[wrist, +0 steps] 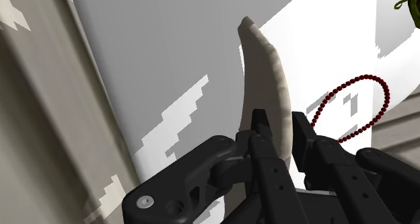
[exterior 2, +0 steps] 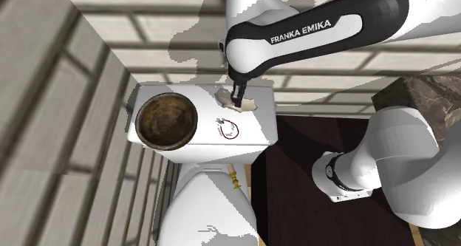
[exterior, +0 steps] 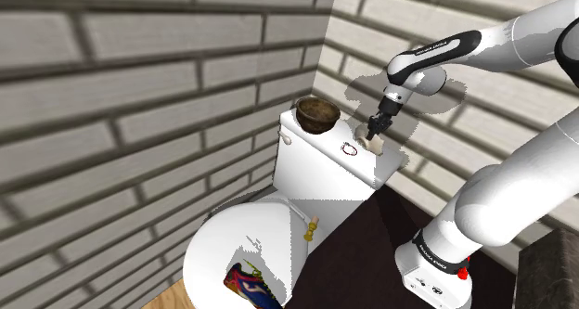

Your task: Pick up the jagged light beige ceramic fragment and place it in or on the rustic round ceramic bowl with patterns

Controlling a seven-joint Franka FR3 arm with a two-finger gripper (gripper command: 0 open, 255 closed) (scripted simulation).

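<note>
– One shard only: the pale beige fragment (wrist: 264, 81) sits on the far right part of the white tank lid (exterior: 325, 159), close to the brick wall.

– Does the gripper (wrist: 279, 122) have it?

– Yes, by the look of it. In the wrist view the two black fingers are closed in on the shard, one on each face, with no gap showing. It stands on edge between them.

– Which way does its long axis run?

– Straight out ahead of the fingers and crosswise to their closing line, curving to a blunt tip. They grip it near the middle, so some of its length juts past them on both sides.

– And the bowl?

– The brown bowl (exterior 2: 142, 130) is on the same lid, well to the left of the shard in the second exterior view, and it looks empty. I judge the carry to be a lift, then a sideways run leftward along the tank.

– Anything between them?

– A loop of dark red beads (exterior 2: 229, 128) lies flat on the lid, nearer the front edge than the straight line across.

– What can't you make out?

– Whether the shard's lower edge touches the lid or hangs just clear of it. The fingers hide the gripped part, and the bowl's pattern cannot be made out.
</note>
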